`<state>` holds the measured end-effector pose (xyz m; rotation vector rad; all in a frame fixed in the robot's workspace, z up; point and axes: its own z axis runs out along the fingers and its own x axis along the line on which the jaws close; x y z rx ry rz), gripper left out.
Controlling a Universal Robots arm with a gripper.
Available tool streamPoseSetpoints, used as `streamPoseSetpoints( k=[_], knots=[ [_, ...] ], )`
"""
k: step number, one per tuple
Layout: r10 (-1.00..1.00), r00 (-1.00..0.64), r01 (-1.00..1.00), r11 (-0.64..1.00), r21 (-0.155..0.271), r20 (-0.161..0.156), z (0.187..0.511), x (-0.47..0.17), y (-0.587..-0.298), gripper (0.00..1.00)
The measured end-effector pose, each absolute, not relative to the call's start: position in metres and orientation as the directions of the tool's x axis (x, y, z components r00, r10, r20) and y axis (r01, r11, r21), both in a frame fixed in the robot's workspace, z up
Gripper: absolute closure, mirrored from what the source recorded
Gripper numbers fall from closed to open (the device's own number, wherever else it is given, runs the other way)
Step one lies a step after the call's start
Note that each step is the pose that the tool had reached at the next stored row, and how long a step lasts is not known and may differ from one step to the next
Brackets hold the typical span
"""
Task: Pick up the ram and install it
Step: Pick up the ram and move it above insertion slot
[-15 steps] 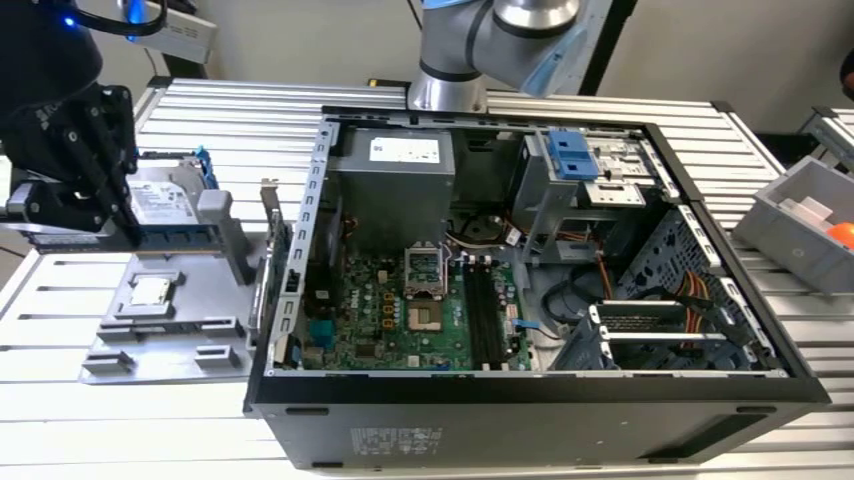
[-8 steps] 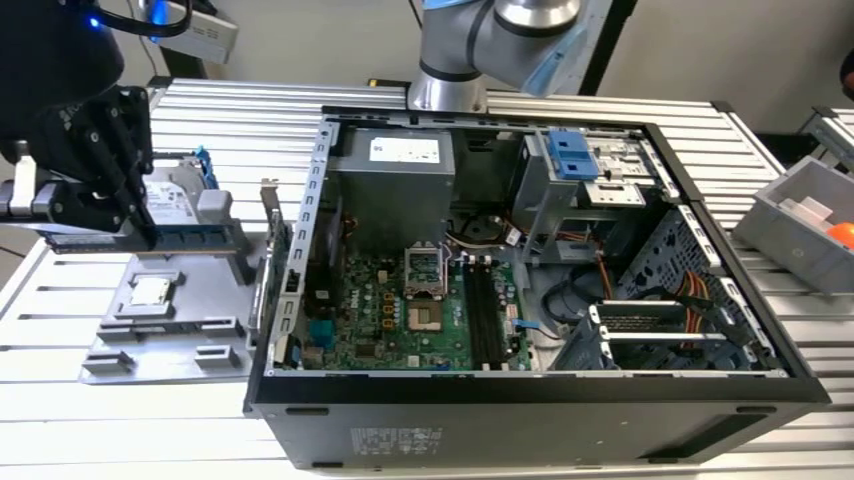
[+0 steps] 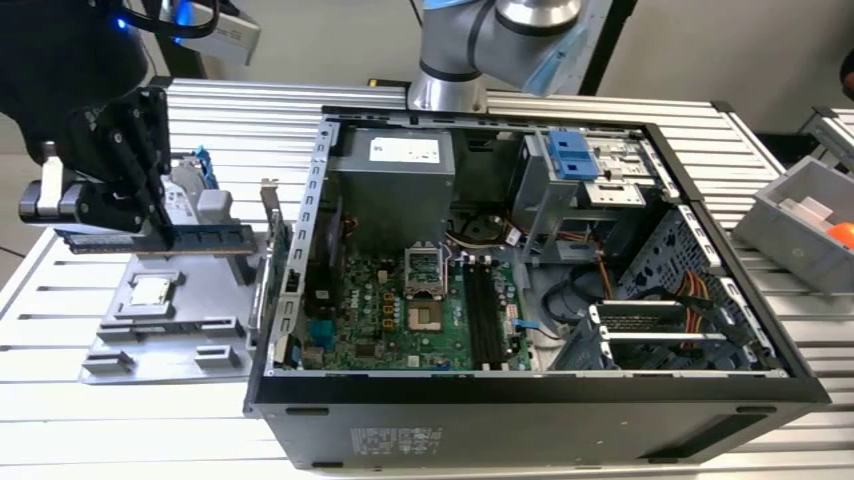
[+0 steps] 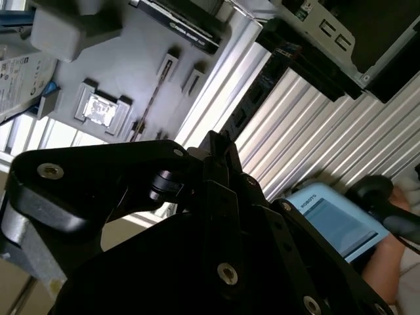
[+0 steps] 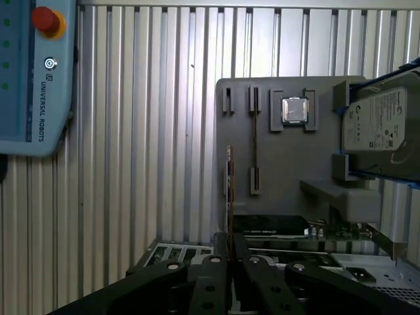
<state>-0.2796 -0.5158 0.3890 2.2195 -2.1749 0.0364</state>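
The ram [image 3: 187,238] is being clamped by the closed end effector [image 3: 144,232] over the grey tray [image 3: 160,340], its long axis pointing toward the exterior view's right, where the memory slots [image 3: 481,312] are lying.

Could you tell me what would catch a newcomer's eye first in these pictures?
The open computer case sits mid-table in the exterior view, its motherboard exposed. At the exterior view's left, the gripper holds the ram above the grey tray.
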Motion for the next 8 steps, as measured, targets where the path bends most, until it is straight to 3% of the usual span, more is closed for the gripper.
streamPoseSetpoints(
  k=[8],
  knots=[
    [-0.999, 0.02, -1.0, -0.02, 0.008, 0.04, 0.389, -0.266, -0.516, 1.0]
  ],
)
